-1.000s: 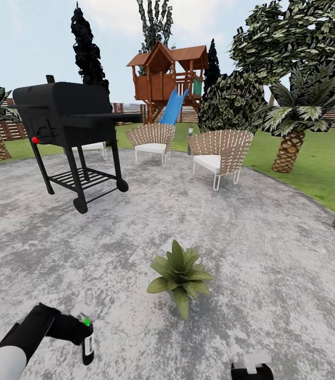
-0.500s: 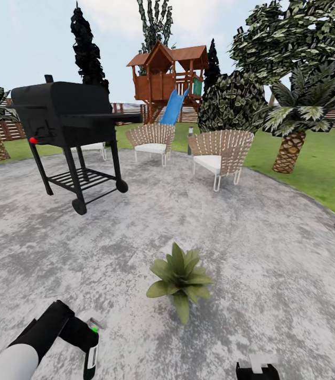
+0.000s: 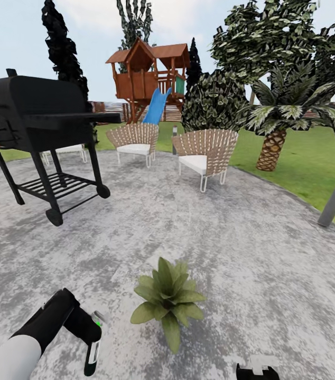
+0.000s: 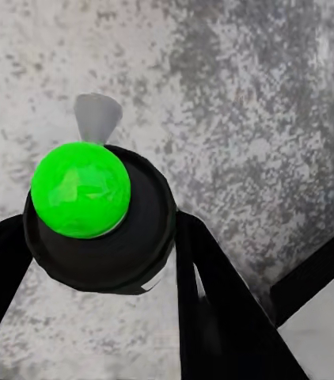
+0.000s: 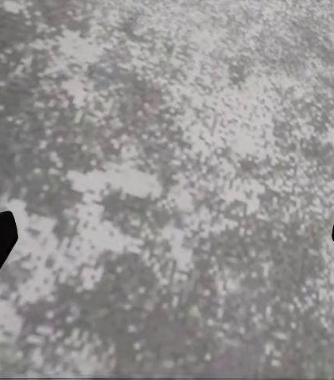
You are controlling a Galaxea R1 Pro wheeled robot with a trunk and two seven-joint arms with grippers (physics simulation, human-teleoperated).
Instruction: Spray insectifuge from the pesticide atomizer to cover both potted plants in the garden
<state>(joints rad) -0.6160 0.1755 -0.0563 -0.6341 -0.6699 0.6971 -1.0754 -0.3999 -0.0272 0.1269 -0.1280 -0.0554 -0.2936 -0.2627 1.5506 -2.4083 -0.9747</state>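
The atomizer is held upright in the left gripper, just left of the plant and nearer to it than the right gripper, whose fingers are spread wide with nothing between them. The plant is set on the grey patio, well short of the grill, with open paving all round it.

The potted plant's grey pot is lying hidden beneath its leaves. The black grill is running off the head view's left edge, while the right end effector is being cropped at the bottom.
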